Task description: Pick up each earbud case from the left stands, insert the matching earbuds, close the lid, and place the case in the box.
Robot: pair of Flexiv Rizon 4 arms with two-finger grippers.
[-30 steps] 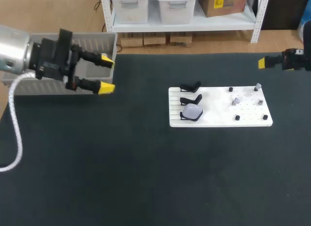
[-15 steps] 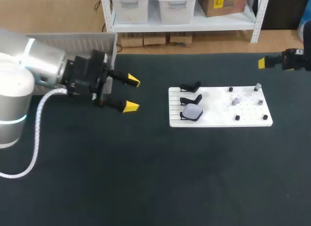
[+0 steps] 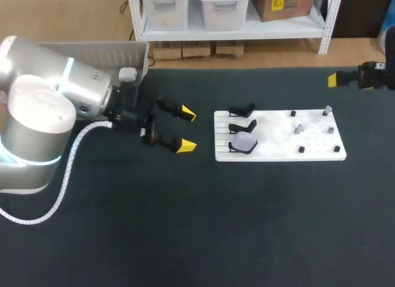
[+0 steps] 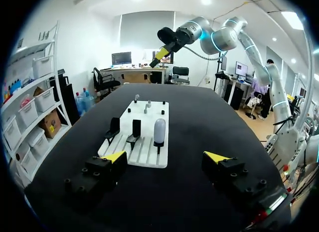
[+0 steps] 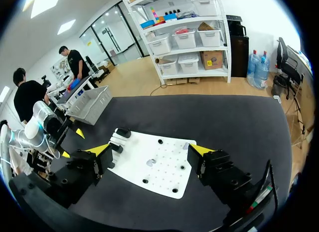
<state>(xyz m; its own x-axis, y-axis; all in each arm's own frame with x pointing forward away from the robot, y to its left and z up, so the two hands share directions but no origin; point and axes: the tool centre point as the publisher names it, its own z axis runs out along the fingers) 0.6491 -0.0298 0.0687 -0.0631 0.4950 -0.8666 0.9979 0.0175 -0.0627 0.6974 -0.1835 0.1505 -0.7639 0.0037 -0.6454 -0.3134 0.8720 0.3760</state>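
A white earbud case (image 3: pixel 243 142) stands upright in the nearest of three black stands on the left end of the white board (image 3: pixel 278 144). The other two stands (image 3: pixel 242 117) are empty. Small grey and dark earbuds or pegs (image 3: pixel 300 128) dot the board's right half. My left gripper (image 3: pixel 186 130) hovers open and empty just left of the board. In the left wrist view the case (image 4: pixel 159 130) lies ahead of the left gripper (image 4: pixel 165 157), past the board's (image 4: pixel 147 148) near edge. My right gripper (image 3: pixel 333 81) hangs open above the table's far right, behind the board (image 5: pixel 164 167).
A grey box (image 3: pixel 108 52) stands at the table's far left corner, partly hidden by my left arm. From the right wrist the same grey box (image 5: pixel 89 100) shows beyond my left arm. The black table spreads wide in front of the board.
My left arm has swung from beside the grey box rightward and slightly nearer, ending close to the board's left end. Its gripper stayed open. The right arm has not moved.
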